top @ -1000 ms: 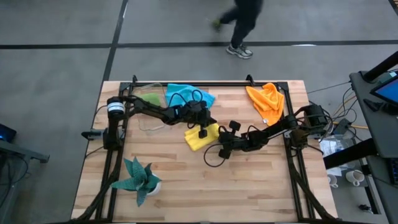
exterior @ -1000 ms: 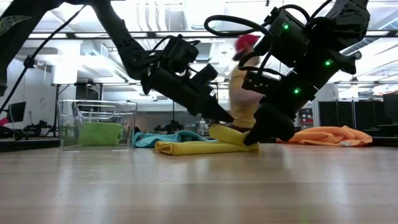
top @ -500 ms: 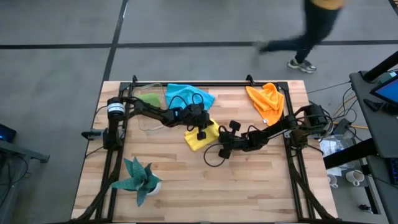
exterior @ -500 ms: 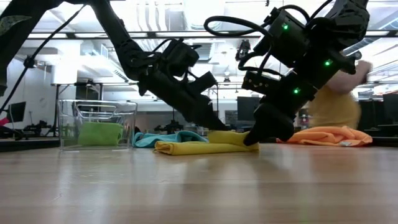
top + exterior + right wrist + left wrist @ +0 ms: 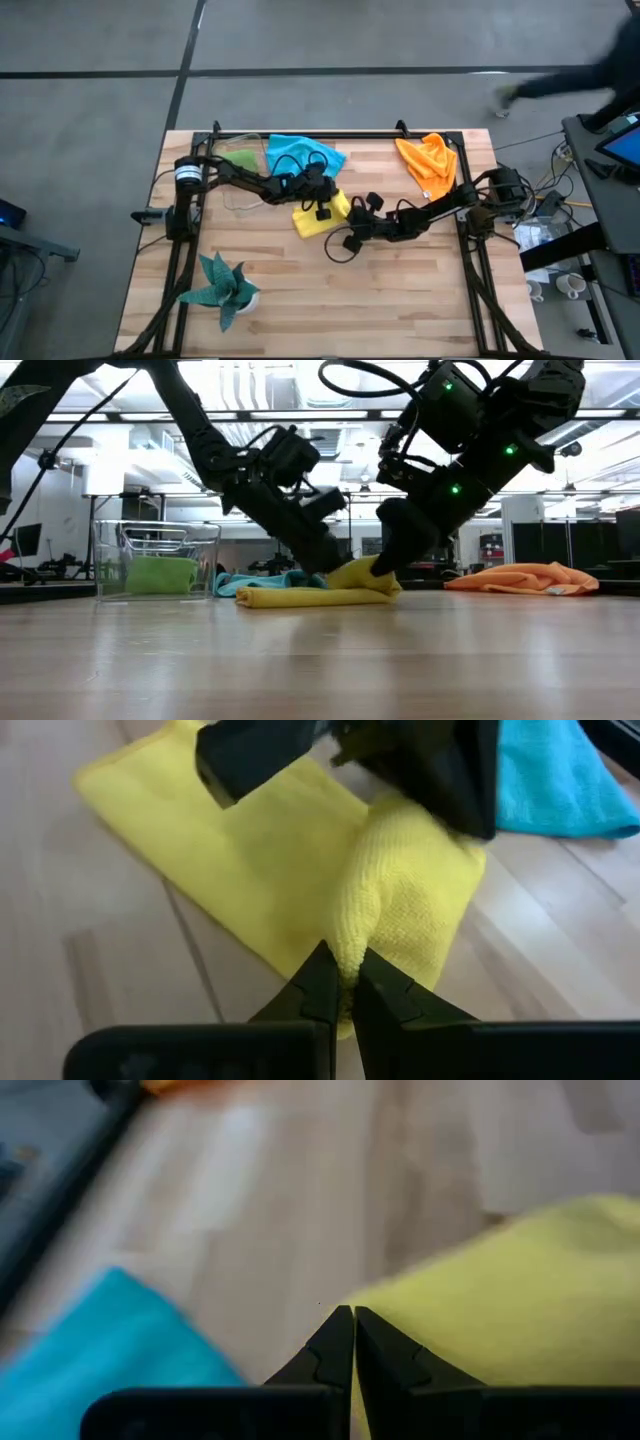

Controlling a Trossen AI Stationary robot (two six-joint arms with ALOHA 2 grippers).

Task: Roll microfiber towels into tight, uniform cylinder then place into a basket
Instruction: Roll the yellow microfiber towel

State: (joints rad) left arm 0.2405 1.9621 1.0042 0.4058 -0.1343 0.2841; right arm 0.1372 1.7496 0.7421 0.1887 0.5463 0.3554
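Two grippers mid-tabletop (image 5: 300, 300): right gripper (image 5: 340, 982) pinching yellow towel (image 5: 318, 216), left gripper (image 5: 353, 1325) closed beside it. Open workshop beyond.

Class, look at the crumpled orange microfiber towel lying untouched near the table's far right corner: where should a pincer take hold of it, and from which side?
Grip the orange microfiber towel at a raised fold near its middle, coming straight down from above. It lies bunched into ridges rather than flat, so a fold offers something to pinch, and nothing stands over it.
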